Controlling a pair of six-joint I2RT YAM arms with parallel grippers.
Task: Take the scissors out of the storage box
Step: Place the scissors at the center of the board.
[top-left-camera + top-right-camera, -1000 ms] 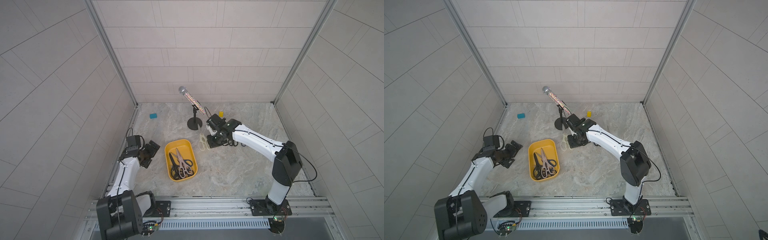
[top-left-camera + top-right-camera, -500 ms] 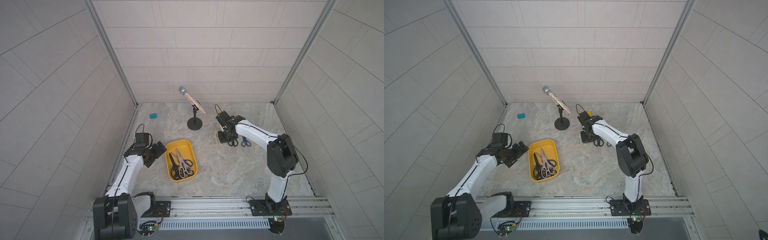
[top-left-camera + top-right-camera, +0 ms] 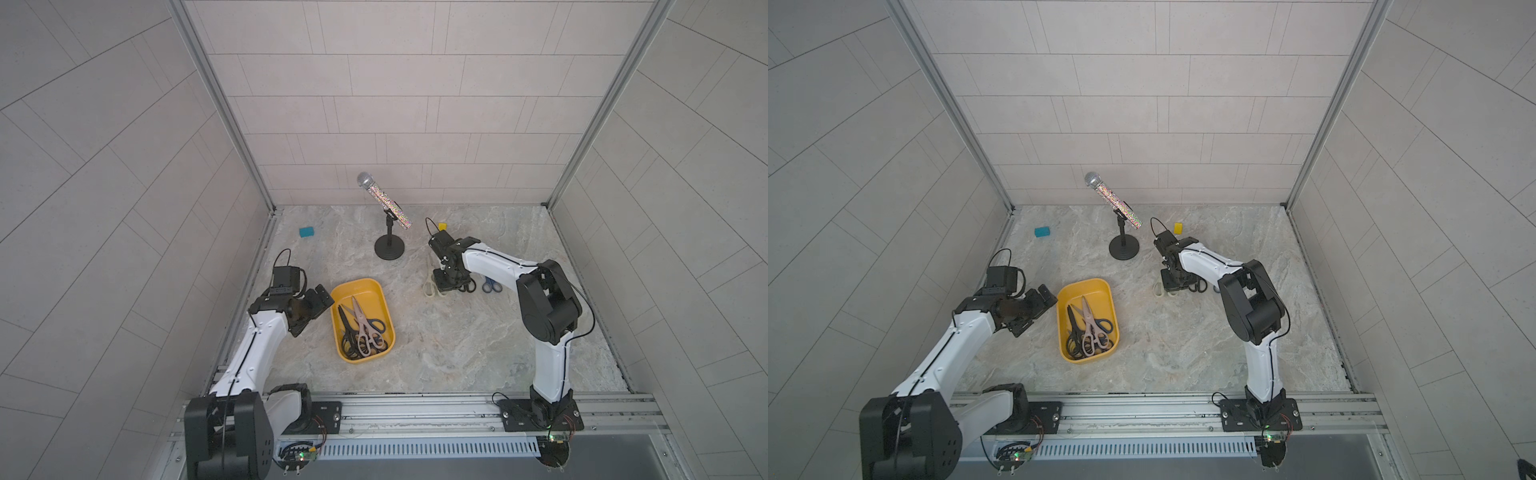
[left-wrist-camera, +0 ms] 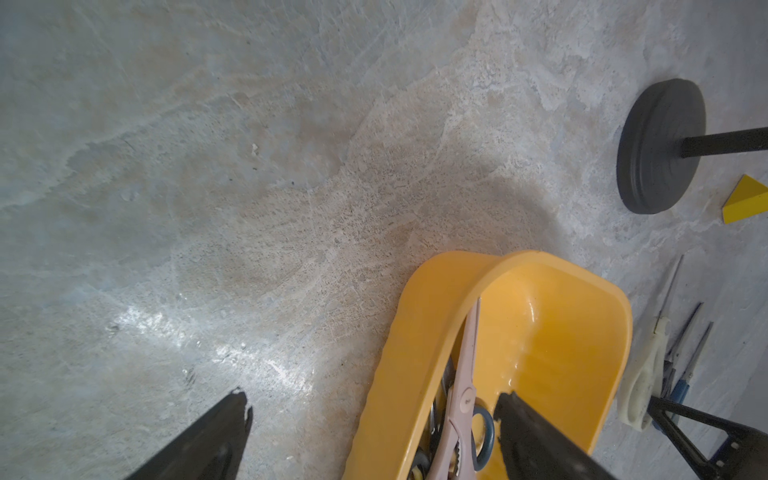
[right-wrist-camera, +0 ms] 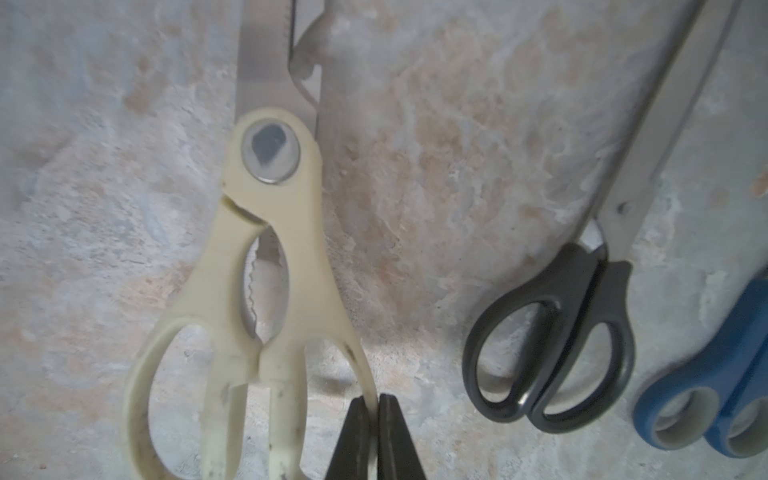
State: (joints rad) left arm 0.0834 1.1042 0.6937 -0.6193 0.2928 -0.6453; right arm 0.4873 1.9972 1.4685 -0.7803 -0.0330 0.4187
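Left wrist view: storage box (image 4: 561, 332) holds several stiff, slick steel scissors (image 4: 467, 353), left gripper (image 4: 374, 399) spread wide by its rim; right gripper (image 5: 376, 436) pinches a handle loop (image 5: 365, 374) of the cream scissors (image 5: 266, 266), maybe resting on the table (image 5: 436, 166), so loops beat blades for grip

Beside my left jaws: storage box (image 3: 359, 289), scissors (image 3: 363, 324) within. Between my right jaws: one pair (image 5: 270, 199); two pairs (image 5: 582, 286) alongside, on bench (image 3: 436, 345).

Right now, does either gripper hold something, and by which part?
The right gripper pinches the cream scissors by the outer rim of one handle loop; the left gripper is open and empty.
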